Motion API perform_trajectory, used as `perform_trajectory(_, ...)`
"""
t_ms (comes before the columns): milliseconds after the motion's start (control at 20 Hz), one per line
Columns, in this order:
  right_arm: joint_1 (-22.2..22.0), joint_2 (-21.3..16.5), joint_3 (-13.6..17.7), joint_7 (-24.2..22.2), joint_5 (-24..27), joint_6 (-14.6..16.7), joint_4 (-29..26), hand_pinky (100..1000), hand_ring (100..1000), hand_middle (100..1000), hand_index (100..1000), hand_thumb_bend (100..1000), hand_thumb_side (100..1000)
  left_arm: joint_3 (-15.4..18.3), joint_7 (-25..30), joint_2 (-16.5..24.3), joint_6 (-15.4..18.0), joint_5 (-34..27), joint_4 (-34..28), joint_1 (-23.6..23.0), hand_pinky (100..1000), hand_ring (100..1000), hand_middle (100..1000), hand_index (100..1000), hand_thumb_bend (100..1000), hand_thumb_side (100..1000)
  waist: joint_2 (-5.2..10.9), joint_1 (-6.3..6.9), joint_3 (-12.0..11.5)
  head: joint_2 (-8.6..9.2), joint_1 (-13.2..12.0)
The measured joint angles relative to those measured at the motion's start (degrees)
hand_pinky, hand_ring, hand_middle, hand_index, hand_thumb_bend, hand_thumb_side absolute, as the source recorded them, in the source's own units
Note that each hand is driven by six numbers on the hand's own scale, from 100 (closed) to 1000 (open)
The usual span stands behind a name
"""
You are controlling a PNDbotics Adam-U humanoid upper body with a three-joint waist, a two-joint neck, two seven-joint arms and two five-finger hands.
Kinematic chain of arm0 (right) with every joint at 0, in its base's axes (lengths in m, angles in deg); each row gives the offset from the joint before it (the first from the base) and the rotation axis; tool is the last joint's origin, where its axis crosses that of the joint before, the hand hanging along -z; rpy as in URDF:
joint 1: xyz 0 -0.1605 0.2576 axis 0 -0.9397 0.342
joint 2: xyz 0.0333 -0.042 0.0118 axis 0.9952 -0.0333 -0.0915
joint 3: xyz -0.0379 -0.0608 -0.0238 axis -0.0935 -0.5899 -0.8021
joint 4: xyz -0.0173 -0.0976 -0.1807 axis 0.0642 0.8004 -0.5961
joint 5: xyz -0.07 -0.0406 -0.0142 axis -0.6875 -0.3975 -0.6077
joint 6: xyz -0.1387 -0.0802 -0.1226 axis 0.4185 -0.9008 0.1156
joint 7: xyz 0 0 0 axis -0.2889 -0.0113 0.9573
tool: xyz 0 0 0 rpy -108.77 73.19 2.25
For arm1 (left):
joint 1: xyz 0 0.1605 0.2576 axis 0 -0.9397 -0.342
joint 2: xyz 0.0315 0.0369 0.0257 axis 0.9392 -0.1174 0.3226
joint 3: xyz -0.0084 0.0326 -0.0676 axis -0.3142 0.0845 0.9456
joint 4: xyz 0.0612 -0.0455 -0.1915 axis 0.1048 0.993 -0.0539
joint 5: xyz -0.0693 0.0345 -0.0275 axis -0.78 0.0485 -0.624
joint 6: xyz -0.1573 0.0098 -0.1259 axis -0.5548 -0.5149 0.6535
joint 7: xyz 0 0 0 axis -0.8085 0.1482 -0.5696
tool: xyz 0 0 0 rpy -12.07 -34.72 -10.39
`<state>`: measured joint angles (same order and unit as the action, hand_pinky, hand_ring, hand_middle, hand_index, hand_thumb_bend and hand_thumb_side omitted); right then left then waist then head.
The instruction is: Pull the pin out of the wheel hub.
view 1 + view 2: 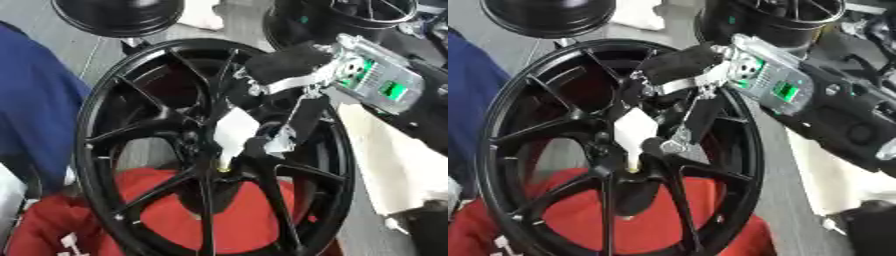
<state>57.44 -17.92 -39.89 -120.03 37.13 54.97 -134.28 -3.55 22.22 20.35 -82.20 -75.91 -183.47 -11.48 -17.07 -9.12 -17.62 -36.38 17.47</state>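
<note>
- Pin (225, 164): pale, short, seated at the centre of the wheel hub (210, 150), pointing down.
- Right robot hand (677, 107): enters from the upper right, fingers curled next to the hub centre, beside the white cube on the pin's top.
- Wheel: black, multi-spoke, lying flat.
- Red cloth (227, 220): behind the lower spokes.
- Blue fabric (31, 115): far left edge.

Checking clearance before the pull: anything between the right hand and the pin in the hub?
Nothing visible. The right hand is beside the white cube on the pin at the wheel hub; the spokes lie beside it, not between.
</note>
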Motion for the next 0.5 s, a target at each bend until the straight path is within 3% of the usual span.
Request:
perform_trajectory(200, 0.0, 0.0, 0.1, -0.6, 1.2, -0.6, -0.5, 738, 660, 377, 493, 100, 543, 0.0, 0.0, 0.0, 0.0, 0.0, 0.0, 0.0, 696, 762, 611, 749, 152, 700, 0.06, 0.0, 0.0, 0.0, 0.1)
perform_trajectory(500, 0.1, -0.8, 0.6, -1.0, 2.6, -1.0, -1.7, 736, 656, 367, 479, 100, 505, 0.0, 0.0, 0.0, 0.0, 0.0, 0.0, 0.0, 696, 762, 611, 749, 152, 700, 0.38, 0.03, 0.0, 0.0, 0.8)
